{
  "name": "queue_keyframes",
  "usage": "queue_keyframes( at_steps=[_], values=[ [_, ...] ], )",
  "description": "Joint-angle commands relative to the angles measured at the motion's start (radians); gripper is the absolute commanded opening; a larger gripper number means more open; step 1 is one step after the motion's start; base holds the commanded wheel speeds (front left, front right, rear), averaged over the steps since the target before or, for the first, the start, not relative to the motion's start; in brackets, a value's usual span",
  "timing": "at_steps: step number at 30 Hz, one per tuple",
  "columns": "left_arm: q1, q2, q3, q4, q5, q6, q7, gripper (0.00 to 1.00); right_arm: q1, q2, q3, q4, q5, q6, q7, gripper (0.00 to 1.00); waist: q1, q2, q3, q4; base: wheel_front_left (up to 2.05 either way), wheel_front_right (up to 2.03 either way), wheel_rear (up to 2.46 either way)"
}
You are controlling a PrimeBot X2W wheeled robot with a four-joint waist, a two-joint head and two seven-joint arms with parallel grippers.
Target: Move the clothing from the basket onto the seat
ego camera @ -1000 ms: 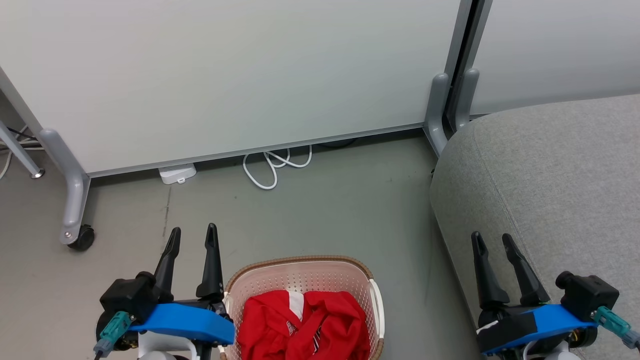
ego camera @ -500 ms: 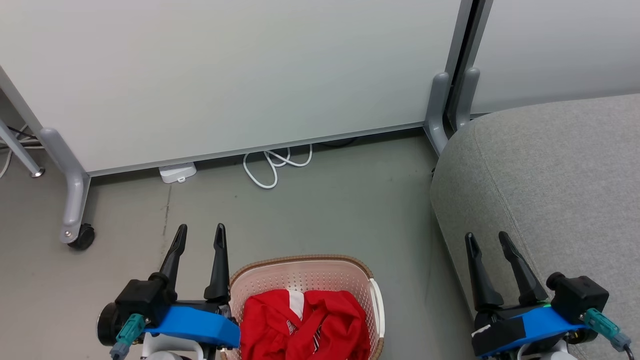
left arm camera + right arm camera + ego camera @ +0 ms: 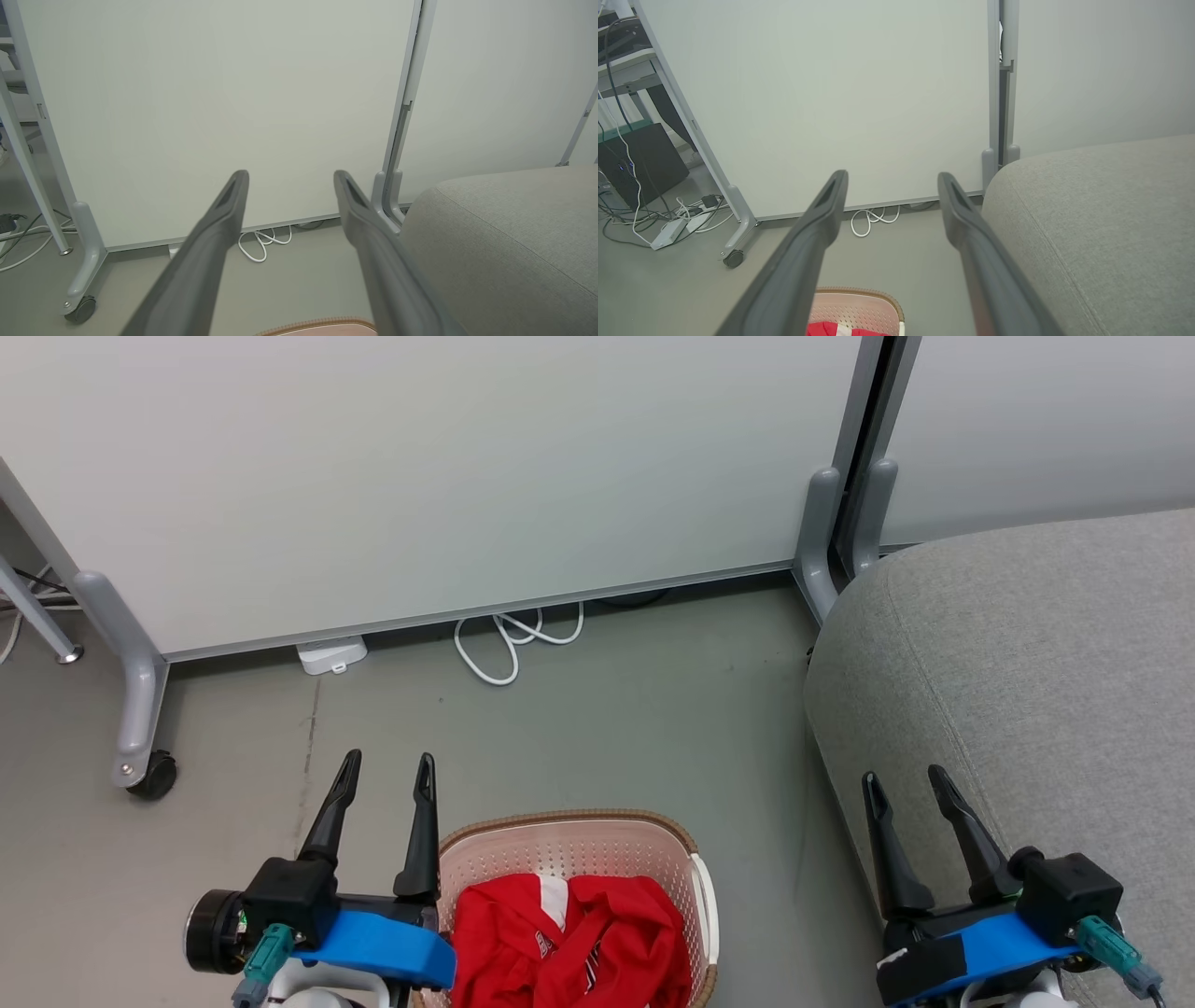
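— What's the biggest thing ahead?
— A white panel [image 3: 420,476] on grey legs runs across the back. A second one meets it at the right.

— And the seat?
— The seat [image 3: 1046,644] takes up the right side. It is grey fabric with a rounded corner near the panel legs and a seam running down it.

— What lies between them?
— Grey-green floor [image 3: 607,728]. The basket [image 3: 579,845] stands on it at the bottom middle of the head view, left of the seat and apart from it. It has a brown rim and a cream, perforated wall.

— Where's the clothing?
— The clothing [image 3: 569,943] sits inside the basket in a crumpled red heap. A white stripe shows near its top, and it lies below the far rim.

— The left gripper?
— The left gripper [image 3: 389,758] is just beside the basket's left rim, pointing toward the panel. Its fingers are spread wide with nothing between them. I cannot tell whether the nearer finger touches the rim.

— The right gripper?
— The right gripper [image 3: 903,775] is over the seat's near left edge. It is also spread wide and holds nothing.

— Anything smaller?
— A white cable [image 3: 509,649] is looped at the panel's foot, with a white block [image 3: 330,656] just left of it. There is a black caster [image 3: 154,775] on the left leg.
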Motion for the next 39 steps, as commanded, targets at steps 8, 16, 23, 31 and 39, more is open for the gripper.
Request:
queue_keyframes(
  at_steps=[8, 16, 23, 31, 39],
  values=[
    [-0.011, 0.003, -0.003, 0.008, 0.020, 0.001, -0.011, 1.00, 0.001, -0.007, -0.006, 0.006, -0.020, 0.002, -0.010, 1.00, -0.0001, 0.0000, 0.001, -0.001, 0.00, 0.00, 0.00],
    [-0.014, 0.003, -0.005, 0.020, 0.009, 0.006, -0.011, 1.00, -0.002, -0.007, -0.013, 0.018, -0.014, 0.002, -0.010, 1.00, -0.0001, 0.0000, 0.003, 0.002, 0.00, 0.00, 0.00],
    [-0.012, 0.003, -0.001, 0.027, 0.005, 0.005, -0.011, 1.00, -0.005, -0.007, -0.011, 0.024, -0.010, 0.002, -0.010, 1.00, -0.0001, 0.0000, 0.004, 0.002, 0.00, 0.00, 0.00],
    [-0.014, 0.003, -0.001, 0.031, 0.005, 0.003, -0.011, 1.00, -0.003, -0.007, -0.009, 0.026, -0.009, 0.002, -0.010, 1.00, -0.0001, 0.0000, 0.005, 0.000, 0.00, 0.00, 0.00],
    [-0.045, 0.003, -0.022, 0.054, 0.025, -0.010, -0.011, 1.00, -0.016, -0.007, -0.006, 0.023, -0.011, 0.001, -0.010, 1.00, -0.0001, 0.0000, 0.030, -0.005, 0.00, 0.00, 0.00]
  ],
)
